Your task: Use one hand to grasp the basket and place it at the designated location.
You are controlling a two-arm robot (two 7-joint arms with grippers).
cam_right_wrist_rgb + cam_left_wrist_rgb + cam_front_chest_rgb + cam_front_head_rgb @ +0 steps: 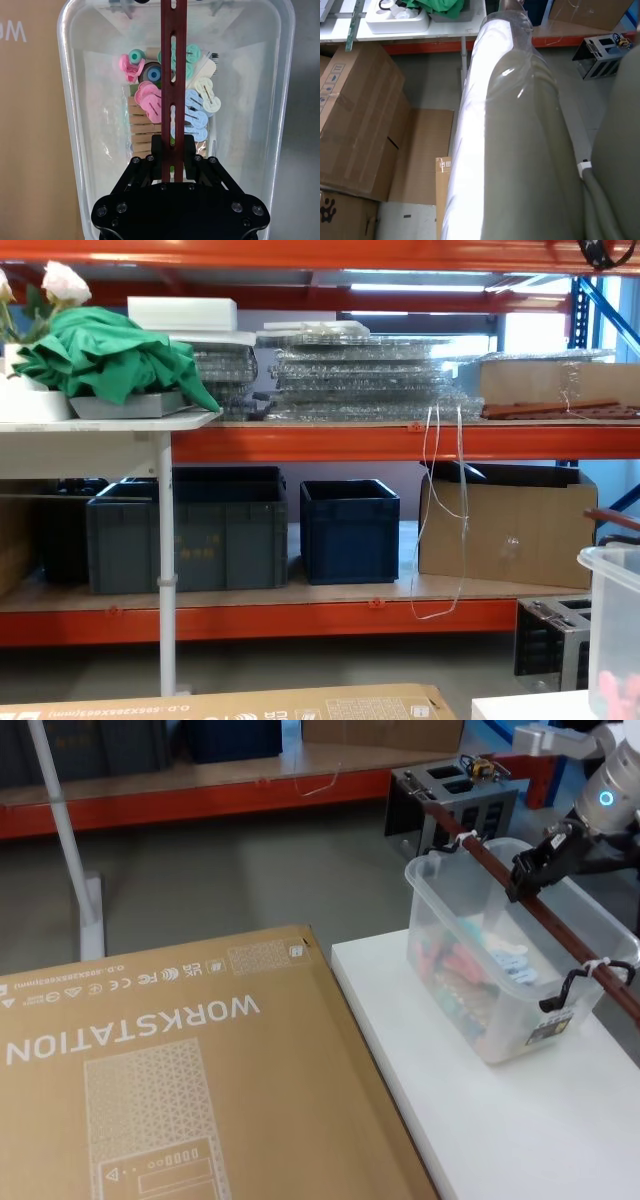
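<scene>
The basket (520, 1025) is a clear plastic tub holding coloured clips, standing at the far right of the white table (470, 1130). A reddish-brown bar handle (565, 940) is tied across its rim. My right gripper (527, 880) reaches in from the right and is shut on that handle near its far half. In the right wrist view the black fingers (159, 150) clamp the handle (173, 60) over the basket (95, 100). The chest view catches the basket's wall (612, 630) at the right edge. The left wrist view looks along a plastic-wrapped arm.
A large brown cardboard box (150, 1070) printed WORKSTATION lies left of the table, close to its edge. A grey metal rack (450, 790) stands on the floor behind the basket. A white pole (65, 820) rises at the left. Dark crates (350, 525) sit on the shelf beyond.
</scene>
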